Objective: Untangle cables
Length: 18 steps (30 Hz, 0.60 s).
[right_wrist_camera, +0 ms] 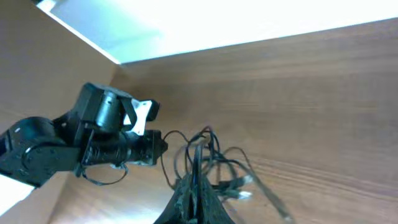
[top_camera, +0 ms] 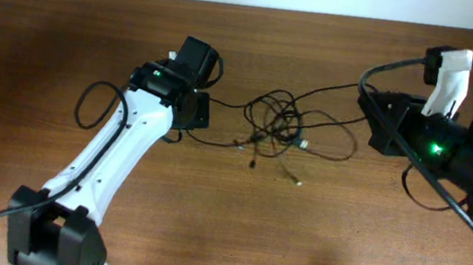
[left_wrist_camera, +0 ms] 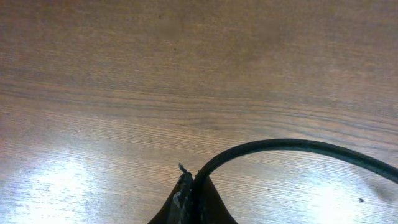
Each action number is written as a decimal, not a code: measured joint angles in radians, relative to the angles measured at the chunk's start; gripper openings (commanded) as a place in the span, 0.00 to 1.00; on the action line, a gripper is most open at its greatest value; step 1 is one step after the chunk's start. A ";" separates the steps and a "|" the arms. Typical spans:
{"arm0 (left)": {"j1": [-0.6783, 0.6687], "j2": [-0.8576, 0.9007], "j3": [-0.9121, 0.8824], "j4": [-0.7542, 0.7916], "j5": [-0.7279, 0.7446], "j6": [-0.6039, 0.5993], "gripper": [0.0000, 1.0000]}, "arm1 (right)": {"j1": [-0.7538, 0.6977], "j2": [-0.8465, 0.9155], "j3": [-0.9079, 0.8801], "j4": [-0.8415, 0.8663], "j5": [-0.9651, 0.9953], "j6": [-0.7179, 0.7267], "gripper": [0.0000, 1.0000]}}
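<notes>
Across the bare brown tabletop (top_camera: 96,25), the left arm (top_camera: 117,149) reaches in from the near left corner and the right arm (top_camera: 451,150) from the right edge. The cables (top_camera: 274,124) lie bunched in a loose knot between them. Strands run out of the bunch both ways, so its long axis lies left to right, along the line joining the two pincers. The left pincer (left_wrist_camera: 188,202) is closed on one black strand that arcs away to its right. The right pincer (right_wrist_camera: 193,200) is pinched on strands leading straight ahead into the loops. Drawing the arms apart looks the likely move; the smooth wood should let loops slide, and there is free room all round. Small silvery plugs (top_camera: 305,144) trail loose on the near side and could snag.
</notes>
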 measured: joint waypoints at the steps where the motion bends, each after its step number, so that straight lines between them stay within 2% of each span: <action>1: 0.000 0.011 0.000 0.000 0.000 0.003 0.04 | 0.000 0.019 0.027 -0.014 0.007 -0.010 0.04; 4: 0.003 0.039 0.000 0.002 -0.001 0.020 0.10 | 0.000 0.058 0.109 -0.059 0.024 -0.028 0.04; 8: 0.020 0.056 0.000 0.008 0.000 0.048 0.33 | 0.000 0.072 0.164 -0.111 0.027 -0.053 0.04; 11: 0.060 0.057 0.020 0.009 0.070 0.166 0.53 | 0.011 0.135 0.170 -0.175 0.016 -0.074 0.04; 12: 0.073 0.058 0.051 0.003 0.122 0.207 0.62 | 0.034 0.178 0.170 -0.182 0.015 -0.082 0.04; 13: 0.079 0.058 0.071 0.002 0.196 0.266 0.66 | 0.068 0.215 0.170 -0.181 0.015 -0.088 0.04; 15: 0.115 0.057 0.200 -0.022 0.346 0.373 0.68 | 0.149 0.286 0.170 -0.169 0.011 -0.101 0.04; 16: 0.124 0.055 0.239 -0.030 0.417 0.425 0.65 | 0.191 0.315 0.170 -0.157 0.008 -0.105 0.04; 18: 0.128 0.050 0.266 -0.034 0.513 0.479 0.64 | 0.225 0.332 0.170 -0.139 0.006 -0.105 0.04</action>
